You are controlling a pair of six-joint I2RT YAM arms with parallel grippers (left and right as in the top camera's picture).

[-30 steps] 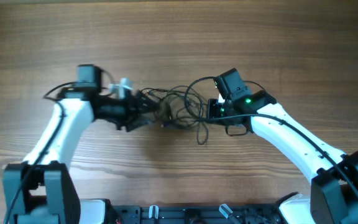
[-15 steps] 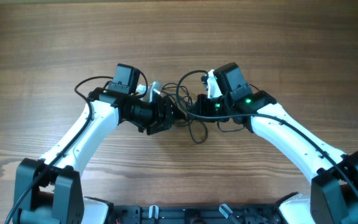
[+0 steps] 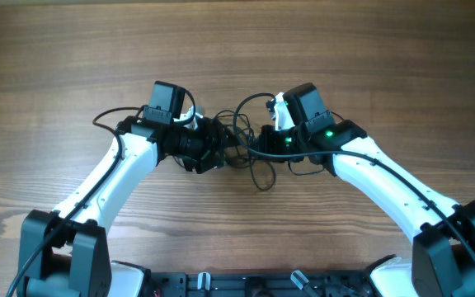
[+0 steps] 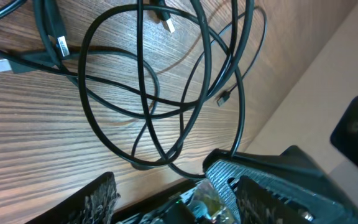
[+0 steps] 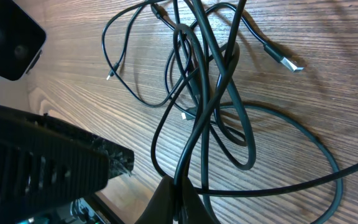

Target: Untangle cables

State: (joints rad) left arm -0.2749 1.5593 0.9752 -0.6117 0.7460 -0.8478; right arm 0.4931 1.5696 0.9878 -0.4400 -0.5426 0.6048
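Cables [image 3: 250, 153], worktop [image 3: 237, 49] middle: tangled. Left gripper [image 3: 218, 150]: spread, apparently narrowing, now moved in against them. Right gripper [image 3: 261, 144]: pinching strands, now still. Pull-apart looks ready to begin.

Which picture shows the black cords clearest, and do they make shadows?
Left wrist view: the cords look sharp, with thin, faint shadows on the wood beside them. Right wrist view: just as sharp, with a soft shadow beside the silver-tipped plug. Overhead view: the cords are only a small dark tangle, too thin to follow one by one, and the light is even, with no glare.
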